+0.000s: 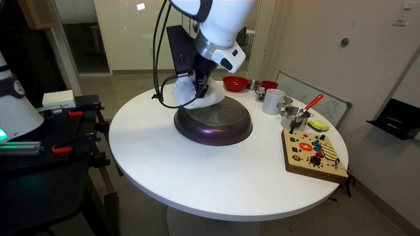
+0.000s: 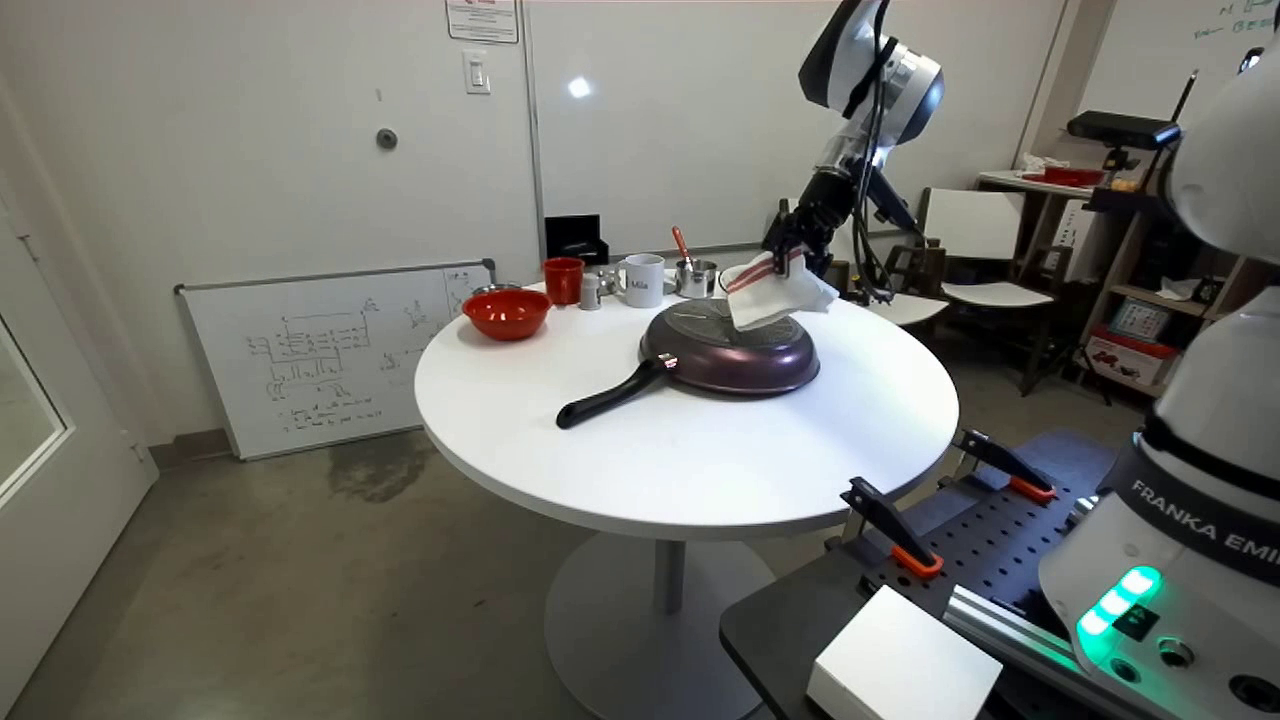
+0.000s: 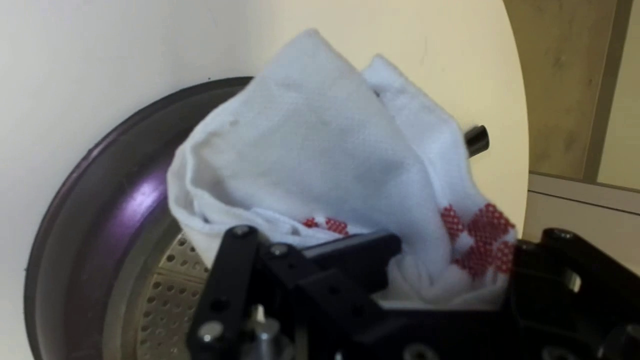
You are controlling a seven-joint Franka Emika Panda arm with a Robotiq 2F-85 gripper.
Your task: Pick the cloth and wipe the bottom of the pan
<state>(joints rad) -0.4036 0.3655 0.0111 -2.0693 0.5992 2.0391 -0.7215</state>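
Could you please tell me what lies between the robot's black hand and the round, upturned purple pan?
The white cloth with red stripes, gripped by the black hand, lies between that hand and the upturned pan, as both exterior views show.

- The gripper [image 1: 200, 91] pinches a bunched white cloth [image 1: 214, 94] that hides part of the pan [image 1: 215, 123] from me.
- That pan lies bottom-up on the round white table [image 1: 197, 183].
- Farther back, a red bowl [image 1: 235, 84] and a white mug [image 1: 273, 102].
- A red-handled utensil [image 1: 311, 103] leans in a steel pot [image 1: 291, 120], a yellow sponge [image 1: 318, 125] just beside.
- By the table's edge, a wooden board [image 1: 313, 154] with knobs.
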